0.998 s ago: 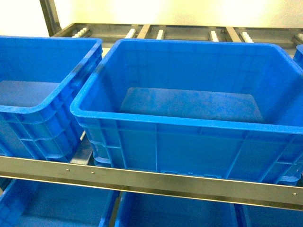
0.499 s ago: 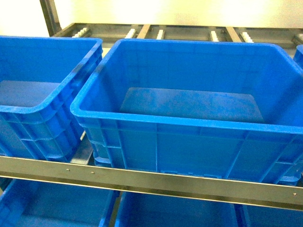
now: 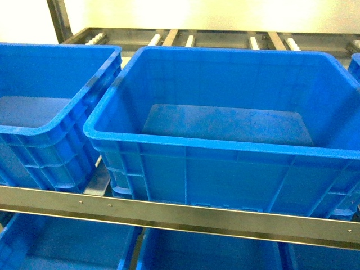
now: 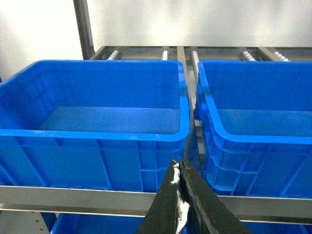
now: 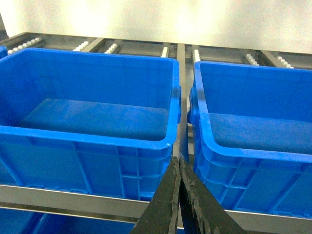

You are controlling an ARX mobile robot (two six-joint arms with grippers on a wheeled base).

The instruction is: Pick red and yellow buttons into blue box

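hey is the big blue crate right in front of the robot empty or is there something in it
Empty, as far as shown. The head view looks down into the blue box and its floor is bare, with no red or yellow buttons; only the strip behind the near wall is hidden.

The blue box (image 3: 225,152) sits on a shelf rail (image 3: 180,214), another crate (image 3: 50,112) just left.

The blue box (image 3: 225,152) looks moulded plastic, its thick rim smooth and faintly glossy, its floor duller and scuffed; the neighbouring crate (image 3: 39,112) is the same ribbed plastic; the shelf rail (image 3: 169,211) is brushed grey metal with a soft sheen; both grippers' fingers (image 5: 178,195) are matt black, rough-edged.
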